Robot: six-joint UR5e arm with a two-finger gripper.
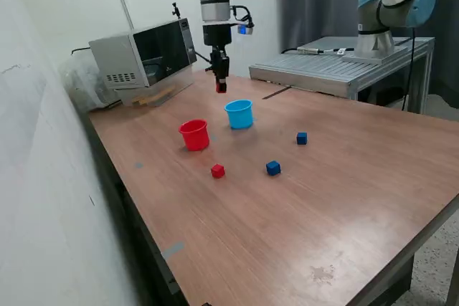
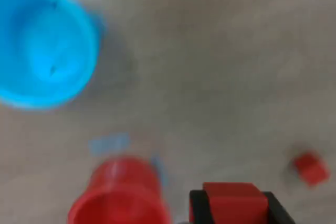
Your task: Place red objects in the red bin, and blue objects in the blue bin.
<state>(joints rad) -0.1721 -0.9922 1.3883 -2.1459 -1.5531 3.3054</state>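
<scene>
High above the table hangs my gripper [image 1: 221, 85], shut on a small red cube [image 1: 221, 87]; the wrist view shows that red cube [image 2: 231, 203] clamped between the black fingers [image 2: 198, 211]. The red cup [image 1: 194, 135] and the light blue cup [image 1: 239, 114] stand upright side by side below it, and both look empty in the blurred wrist view, red cup [image 2: 118, 195] and blue cup [image 2: 44, 43]. A second red cube [image 1: 218, 170] lies on the table in front of the red cup. Two dark blue cubes [image 1: 273, 168] [image 1: 302, 138] lie further to the exterior view's right.
A microwave [image 1: 143, 55] stands at the table's back on the exterior view's left. A metal platform [image 1: 337, 69] with the base of my arm [image 1: 391, 5] sits at the back right. The wall runs along the exterior view's left.
</scene>
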